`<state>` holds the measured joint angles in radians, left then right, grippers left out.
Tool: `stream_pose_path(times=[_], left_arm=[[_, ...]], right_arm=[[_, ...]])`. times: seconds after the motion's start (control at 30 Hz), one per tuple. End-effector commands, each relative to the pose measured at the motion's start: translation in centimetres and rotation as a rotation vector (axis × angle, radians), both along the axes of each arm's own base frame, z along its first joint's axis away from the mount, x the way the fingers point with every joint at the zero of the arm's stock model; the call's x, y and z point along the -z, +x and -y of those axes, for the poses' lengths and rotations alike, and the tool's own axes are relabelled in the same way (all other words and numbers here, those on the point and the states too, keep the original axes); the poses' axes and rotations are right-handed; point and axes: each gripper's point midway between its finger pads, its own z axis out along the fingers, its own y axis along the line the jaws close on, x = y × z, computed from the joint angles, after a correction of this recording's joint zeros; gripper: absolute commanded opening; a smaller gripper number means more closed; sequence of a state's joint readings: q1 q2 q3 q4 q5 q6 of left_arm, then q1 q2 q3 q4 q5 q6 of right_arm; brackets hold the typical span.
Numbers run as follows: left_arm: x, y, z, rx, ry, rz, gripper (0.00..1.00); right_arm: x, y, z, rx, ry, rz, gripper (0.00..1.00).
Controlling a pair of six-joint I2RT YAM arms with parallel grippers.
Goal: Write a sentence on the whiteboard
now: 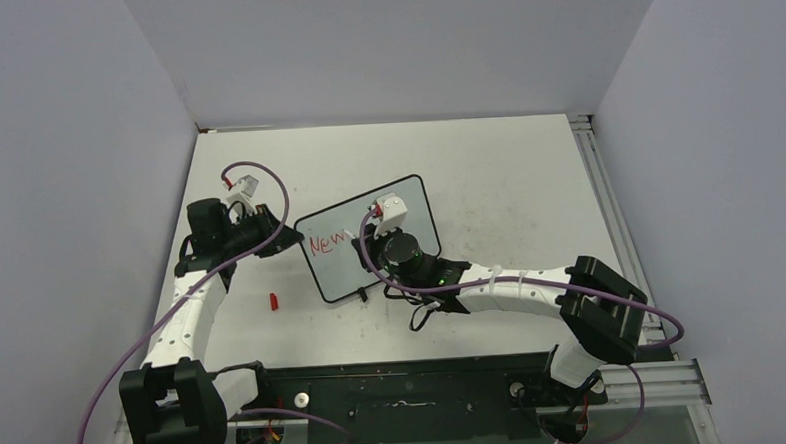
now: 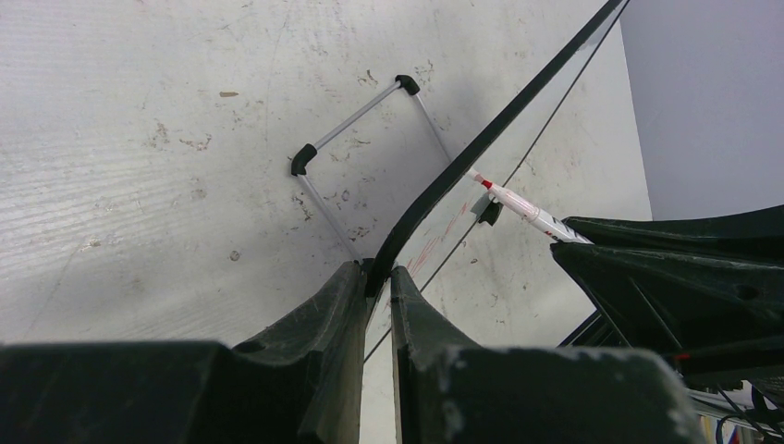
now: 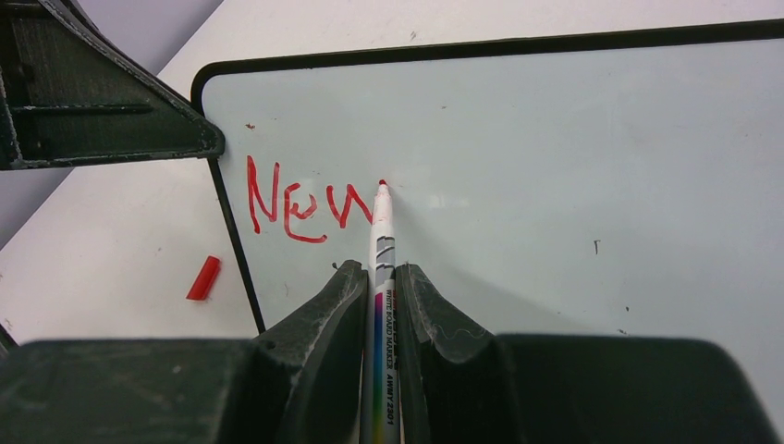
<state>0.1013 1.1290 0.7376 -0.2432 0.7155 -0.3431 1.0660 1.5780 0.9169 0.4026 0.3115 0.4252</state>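
The whiteboard [image 1: 336, 275] stands tilted on the table, left of centre. My left gripper [image 1: 288, 237] is shut on its left edge; in the left wrist view the black frame [image 2: 481, 143] runs between the fingertips of that gripper [image 2: 379, 270]. The sentence [image 3: 305, 205] reads only "New" in red, near the board's upper left corner [image 1: 325, 243]. My right gripper [image 3: 377, 268] is shut on a white marker [image 3: 382, 240]. The marker's red tip [image 3: 383, 183] touches the board [image 3: 555, 166] just right of the "w". The marker [image 2: 522, 208] also shows in the left wrist view.
A red marker cap [image 1: 272, 300] lies on the table just left of the board's lower corner, also in the right wrist view [image 3: 204, 277]. The board's wire stand with black feet [image 2: 356, 116] rests on the scuffed tabletop. An aluminium rail [image 1: 609, 213] runs along the table's right side.
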Motion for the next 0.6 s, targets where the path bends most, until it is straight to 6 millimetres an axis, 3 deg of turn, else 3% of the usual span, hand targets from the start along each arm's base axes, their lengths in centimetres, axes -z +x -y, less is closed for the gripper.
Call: stream_pose_path(times=[0.0,0.27,0.57], left_arm=[[-1.9,0.5,0.0,0.008,0.003,0.070,0.10],[-2.0,0.4,-0.1,0.005,0.005,0.071,0.10],[-1.8,0.4,-0.1,0.007,0.007,0.067,0.10]], right_arm=[[-4.5,0.3,-0.1,0.000,0.081,0.067,0.05],[-6.3,-0.8,1.7,0.018,0.115,0.093,0.05],[-5.4,0.8,2.3,0.070,0.067,0.095,0.05]])
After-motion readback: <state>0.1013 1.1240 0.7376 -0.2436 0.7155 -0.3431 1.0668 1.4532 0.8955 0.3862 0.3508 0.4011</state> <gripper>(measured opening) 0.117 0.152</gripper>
